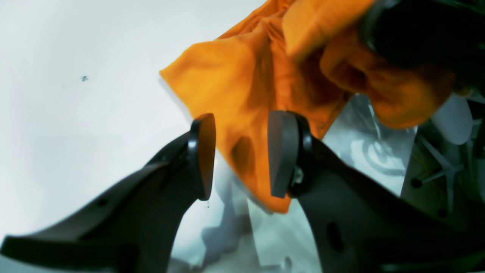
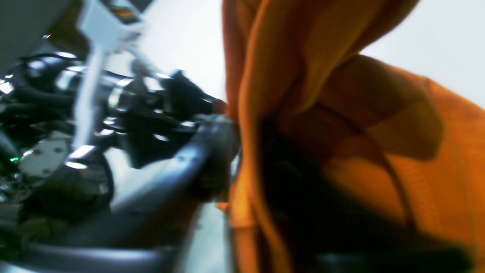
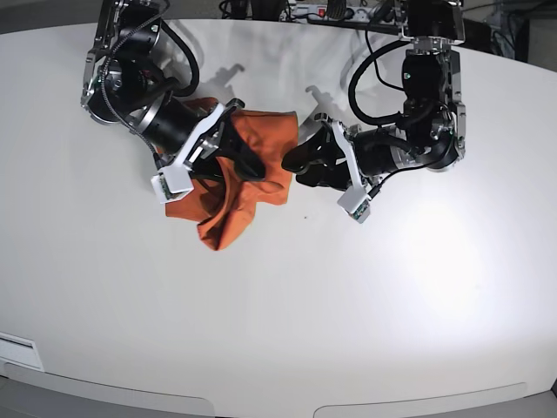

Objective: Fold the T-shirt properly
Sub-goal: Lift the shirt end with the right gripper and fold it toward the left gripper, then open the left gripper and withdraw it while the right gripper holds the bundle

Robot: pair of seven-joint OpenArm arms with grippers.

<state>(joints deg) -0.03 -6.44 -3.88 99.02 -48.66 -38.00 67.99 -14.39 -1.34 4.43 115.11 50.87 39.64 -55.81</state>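
The T-shirt [image 3: 248,170] is bunched and crumpled, partly lifted off the white bench [image 3: 287,305], with a pointed fold trailing away from the two claws. The right claw [image 3: 237,161] is buried in the cloth near the middle of the heap; in the right wrist view orange fabric [image 2: 341,144] drapes over and around its fingers, and that view is too blurred to show for certain whether the jaws pinch the cloth, so its state cannot be told. The left claw [image 1: 240,155] sits at the opposite edge of the heap, jaws parted to a moderate gap with a hanging lobe of the T-shirt [image 1: 242,94] seen between the two pads; in the left wrist view the cloth appears to pass behind the pads rather than being pressed by them. In the base view the left claw [image 3: 300,161] is just beside the shirt's edge. The two claws face one another across the heap, close together.
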